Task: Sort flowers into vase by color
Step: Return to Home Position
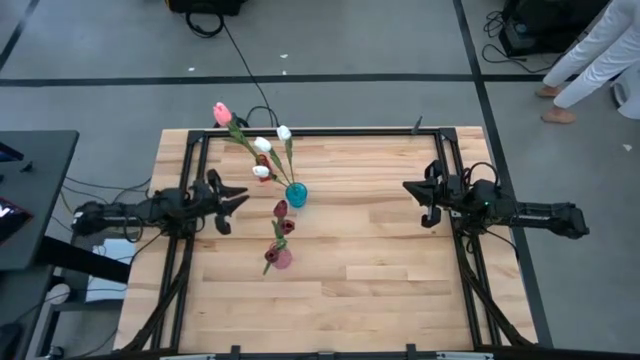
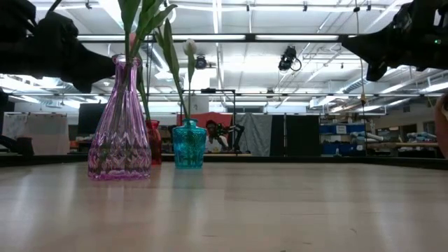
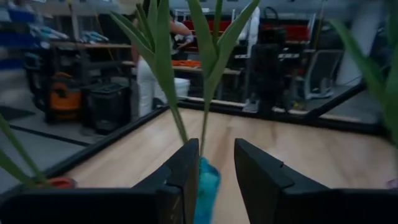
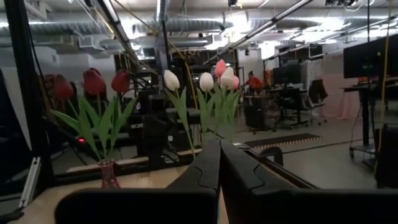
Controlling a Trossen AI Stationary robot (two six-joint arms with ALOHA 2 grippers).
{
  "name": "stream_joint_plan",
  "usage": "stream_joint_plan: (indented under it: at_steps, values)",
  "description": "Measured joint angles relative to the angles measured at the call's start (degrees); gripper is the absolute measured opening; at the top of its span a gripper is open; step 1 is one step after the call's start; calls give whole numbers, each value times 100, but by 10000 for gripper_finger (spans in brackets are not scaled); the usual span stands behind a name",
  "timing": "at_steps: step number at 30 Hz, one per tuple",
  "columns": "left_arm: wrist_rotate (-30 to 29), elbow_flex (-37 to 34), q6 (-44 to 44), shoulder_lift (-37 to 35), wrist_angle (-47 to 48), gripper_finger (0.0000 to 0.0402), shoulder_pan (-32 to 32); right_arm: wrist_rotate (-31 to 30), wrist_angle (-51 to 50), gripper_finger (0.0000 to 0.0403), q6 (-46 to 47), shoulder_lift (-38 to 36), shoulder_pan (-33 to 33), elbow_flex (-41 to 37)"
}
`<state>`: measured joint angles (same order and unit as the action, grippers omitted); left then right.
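Fingers [image 3: 180,180] of the left gripper [image 1: 236,203] stand apart with nothing between them. They point straight at the blue vase [image 1: 296,194], which sits just ahead of their tips on the wooden surface [image 1: 400,280]. In the left wrist view the vase's teal body shows in the gap between them, and the tulips' green leaves [image 3: 165,68] rise right in front. The right gripper [image 1: 414,203] hangs over the other side of the surface, well apart from the vases, its fingers pressed together on nothing.

The white tulips [image 1: 264,146] stand in the blue vase, their long stems leaning away from it toward the far left corner, and a pink tulip stands in the red vase behind it. The dark red tulips [image 1: 284,226] are gathered at the pink vase [image 1: 283,259], just beside the blue one on the side away from the white heads. I can see no flower lying loose, so the sorting looks done.

For going home, I'd say the thing that matters is that the left arm is the near one. The leaves stand right before its fingers, so it should back away along its own axis rather than swing sideways or lift through them. The right arm has free room.
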<state>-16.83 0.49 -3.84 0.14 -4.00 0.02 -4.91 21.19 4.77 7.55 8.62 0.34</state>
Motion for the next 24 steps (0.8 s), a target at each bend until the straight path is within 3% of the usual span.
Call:
stream_joint_plan:
  at_steps: [7,24]
  values:
    - [-204,0,845,0,52,106,-132,-15,-7,18,-10,2,0,0]
    - [-204,-2,816,0,-90,106,-128,5,11,19,3,2,0,0]
